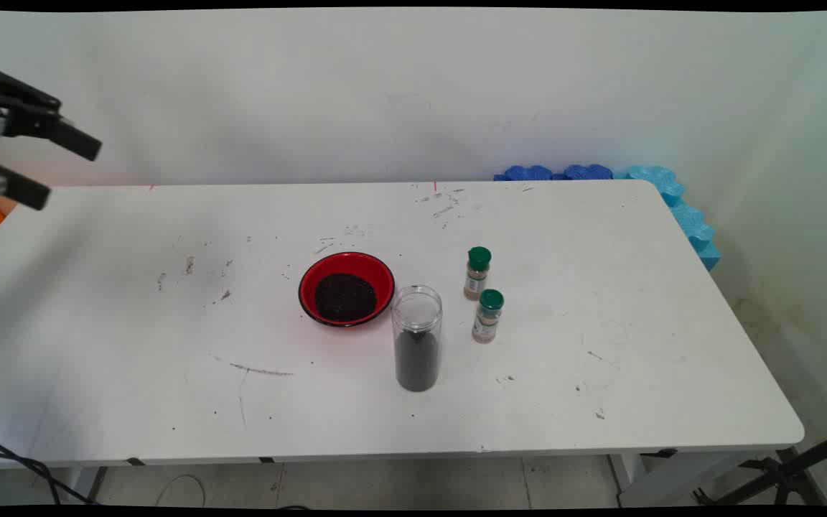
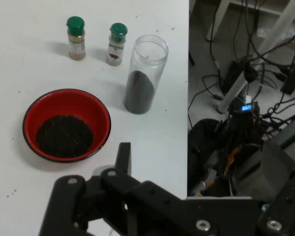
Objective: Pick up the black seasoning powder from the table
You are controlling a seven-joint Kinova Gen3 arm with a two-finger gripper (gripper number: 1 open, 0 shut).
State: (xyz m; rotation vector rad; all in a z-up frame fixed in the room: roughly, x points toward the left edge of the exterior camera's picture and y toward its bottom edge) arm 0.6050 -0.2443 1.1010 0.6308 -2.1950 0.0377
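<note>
- Red bowl point(image 1: 346, 289) with dark grains sits mid-table, nothing touching it.
- Gripper point(image 1: 40, 170) hangs far left, fingers apart, empty.
- Clear jar point(image 1: 417, 337), then two green-capped shakers point(image 1: 477, 273) further right.
- Both views show floor cables point(image 2: 246, 73).

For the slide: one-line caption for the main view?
Open gripper raised at the table's left edge, far from a red bowl of dark grains, a clear jar and two green-capped shakers.
</note>
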